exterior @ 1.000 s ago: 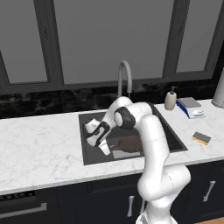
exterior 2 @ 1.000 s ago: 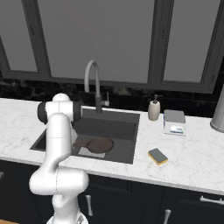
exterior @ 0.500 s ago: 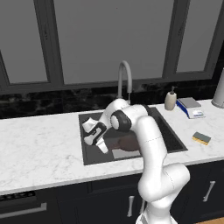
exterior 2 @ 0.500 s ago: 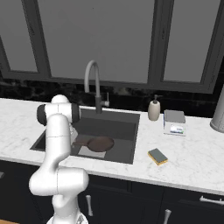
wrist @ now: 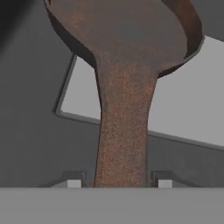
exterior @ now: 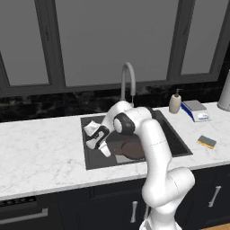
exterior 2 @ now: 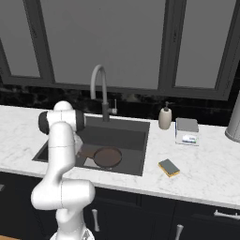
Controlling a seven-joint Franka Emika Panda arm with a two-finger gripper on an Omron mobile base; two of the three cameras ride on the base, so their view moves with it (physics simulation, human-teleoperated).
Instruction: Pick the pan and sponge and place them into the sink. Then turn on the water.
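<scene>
The pan lies flat on the bottom of the sink, dark brown and round, also seen as the pan in the right base view. In the hand view its long handle runs from the pan down between my fingertips. My gripper is open, with a narrow gap on each side of the handle. The gripper hangs low inside the sink's left half. The sponge lies on the counter right of the sink, yellow with a dark top, also the sponge. No water runs from the faucet.
A beige soap bottle and a blue-and-white box stand behind the sink's right corner. The gooseneck faucet rises at the back rim. A light grey patch marks the sink floor under the pan. White marble counter flanks the sink.
The jaws have parted a little from the pan's handle. The hand has shifted slightly left in the sink. The pan has settled onto the sink floor.
</scene>
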